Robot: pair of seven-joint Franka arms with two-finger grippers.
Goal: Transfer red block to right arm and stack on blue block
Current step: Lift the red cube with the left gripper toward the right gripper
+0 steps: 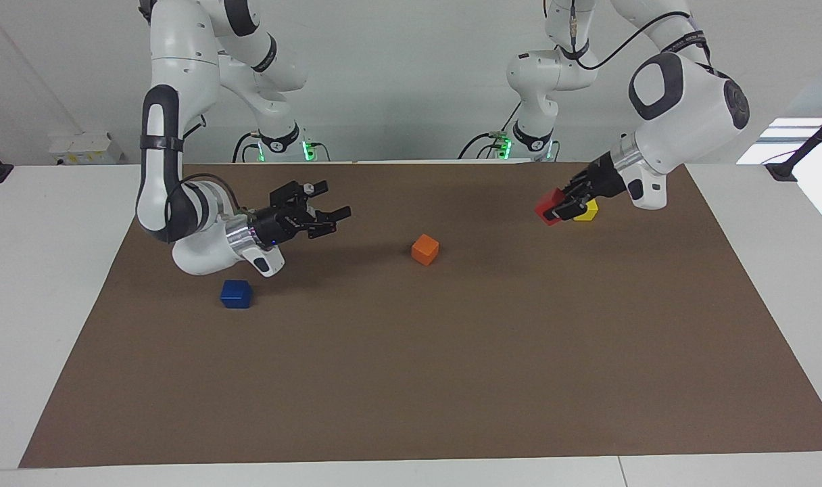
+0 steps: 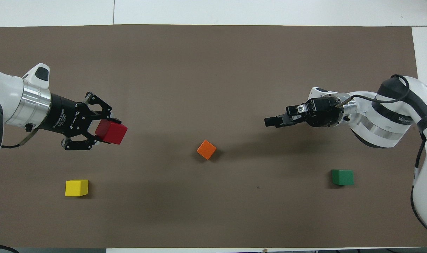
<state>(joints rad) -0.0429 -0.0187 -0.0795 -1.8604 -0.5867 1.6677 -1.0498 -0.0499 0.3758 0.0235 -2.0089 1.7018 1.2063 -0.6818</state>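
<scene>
Left gripper (image 1: 558,209) pinched the red block (image 1: 548,205), raised over the mat (image 1: 451,379) near the yellow block (image 1: 589,211). Right gripper (image 1: 330,222), apparently spread and empty, hung above the mat; blue block (image 1: 236,293) sat near it.

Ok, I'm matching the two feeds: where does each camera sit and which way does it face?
Facing view: high across the table, looking at the robots; both arms show from their bases, left gripper holding the red block.
Overhead view: high above the robots' end, looking steeply down and forward; only forearms and grippers show, right gripper open.
Shared, half a turn apart: both grippers, the red block, orange block, yellow block.
</scene>
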